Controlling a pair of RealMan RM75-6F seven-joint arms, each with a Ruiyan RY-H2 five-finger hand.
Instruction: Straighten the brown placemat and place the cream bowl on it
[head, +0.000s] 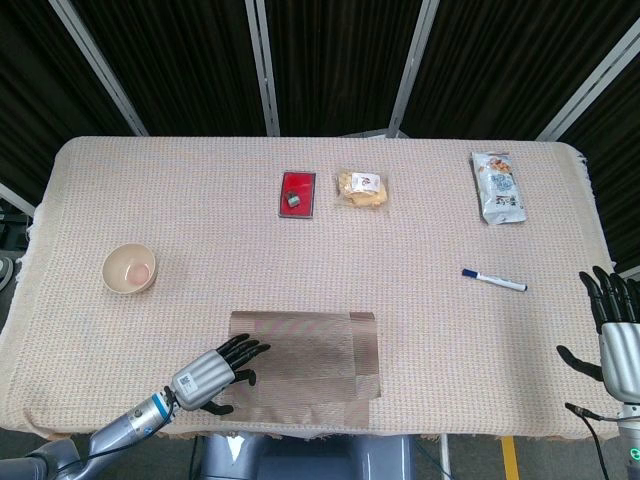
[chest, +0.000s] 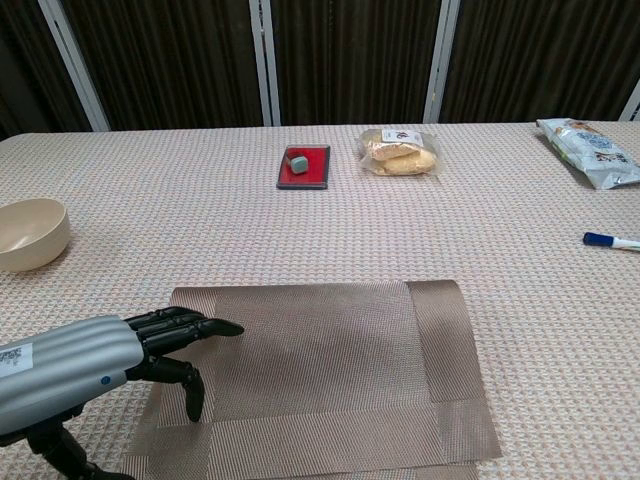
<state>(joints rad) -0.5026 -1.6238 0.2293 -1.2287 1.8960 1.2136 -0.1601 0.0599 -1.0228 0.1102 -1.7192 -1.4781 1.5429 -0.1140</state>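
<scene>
The brown placemat (head: 305, 364) (chest: 320, 375) lies near the table's front edge, its far half folded over toward that edge. My left hand (head: 214, 370) (chest: 95, 360) hovers over the mat's left edge, fingers spread and pointing right, holding nothing. The cream bowl (head: 129, 269) (chest: 30, 233) stands upright and alone at the left of the table, well away from the hand. My right hand (head: 615, 335) hangs at the table's right edge with its fingers apart and nothing in it; the chest view does not show it.
A red tray (head: 298, 193) with a small grey block, a bag of snacks (head: 362, 188) and a white packet (head: 498, 186) lie along the back. A blue-capped marker (head: 494, 280) lies at the right.
</scene>
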